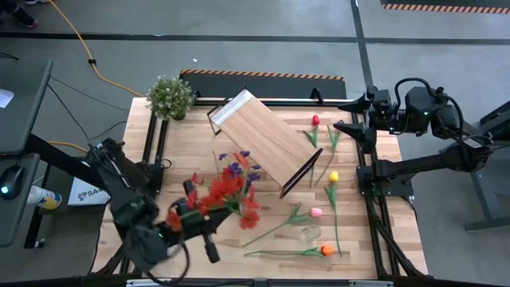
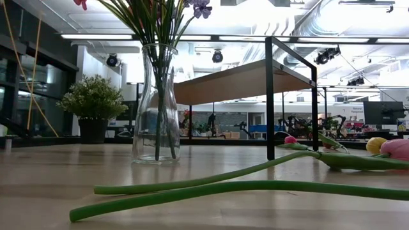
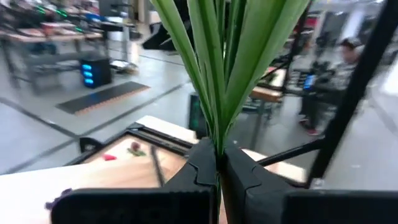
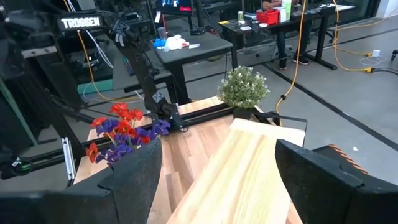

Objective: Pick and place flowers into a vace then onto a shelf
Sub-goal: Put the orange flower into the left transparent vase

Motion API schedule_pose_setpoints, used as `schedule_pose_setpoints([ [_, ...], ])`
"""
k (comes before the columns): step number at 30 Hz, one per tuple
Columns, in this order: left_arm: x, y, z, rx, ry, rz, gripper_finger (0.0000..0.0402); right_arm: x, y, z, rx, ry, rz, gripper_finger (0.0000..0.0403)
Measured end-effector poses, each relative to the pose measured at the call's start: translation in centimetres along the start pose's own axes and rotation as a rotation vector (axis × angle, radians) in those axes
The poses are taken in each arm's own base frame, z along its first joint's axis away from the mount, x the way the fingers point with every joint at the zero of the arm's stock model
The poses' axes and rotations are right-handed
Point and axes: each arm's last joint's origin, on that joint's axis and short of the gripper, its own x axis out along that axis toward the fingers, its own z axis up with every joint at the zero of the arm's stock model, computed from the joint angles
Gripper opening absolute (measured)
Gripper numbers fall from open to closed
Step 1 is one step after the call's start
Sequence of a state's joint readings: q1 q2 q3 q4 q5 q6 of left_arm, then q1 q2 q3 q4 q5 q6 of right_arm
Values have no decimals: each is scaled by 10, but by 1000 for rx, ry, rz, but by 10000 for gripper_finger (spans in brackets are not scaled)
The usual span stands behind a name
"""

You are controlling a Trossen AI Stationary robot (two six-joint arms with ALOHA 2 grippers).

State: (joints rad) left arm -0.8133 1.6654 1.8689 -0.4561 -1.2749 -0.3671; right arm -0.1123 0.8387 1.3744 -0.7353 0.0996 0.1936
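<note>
My left gripper (image 1: pixel 194 210) is at the near left, above the table, shut on a bunch of red flowers (image 1: pixel 231 195) with long green leaves (image 3: pixel 236 56). Just beyond it a glass vase (image 2: pixel 156 102) stands on its base and holds purple sprigs (image 1: pixel 237 169) by their stems. Tulips lie flat on the table: red (image 1: pixel 315 121), yellow (image 1: pixel 333 177), pink (image 1: pixel 316 212) and orange (image 1: pixel 327 249). The wooden shelf (image 1: pixel 267 139) stands askew on its black legs at the table's middle. My right gripper (image 1: pixel 351 118) hangs open at the far right, with nothing between its fingers. My left gripper pinches the green stems of the red flowers (image 3: pixel 217 148) between its two shut fingers. The fingers lie level and come from the table's near left. Leaves and blossoms reach out past the fingertips toward the vase, clear of the table.
A bushy potted plant (image 1: pixel 170 97) stands at the far left corner. A small clear glass piece (image 1: pixel 309 233) lies among the tulip stems (image 2: pixel 223 185) near the front. Black frame rails (image 1: pixel 370 191) run along the table's sides.
</note>
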Motion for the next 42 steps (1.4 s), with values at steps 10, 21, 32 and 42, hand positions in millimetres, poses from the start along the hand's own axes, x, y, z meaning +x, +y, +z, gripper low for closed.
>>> schedule_pose_setpoints([
  [10, 12, -26, -36, 84, -29, 129, 35, 0, 0, 0, -2, -1, -7, 303],
  [21, 16, -32, -55, 225, 21, 97, 35, 0, 0, 0, -1, -1, -6, 303],
  [32, 17, -31, -67, 331, 77, 55, 43, 0, 0, 0, -1, -1, -6, 303],
  [42, 25, -42, -101, 490, 65, 152, 35, 0, -1, 0, 0, -11, -50, 303],
])
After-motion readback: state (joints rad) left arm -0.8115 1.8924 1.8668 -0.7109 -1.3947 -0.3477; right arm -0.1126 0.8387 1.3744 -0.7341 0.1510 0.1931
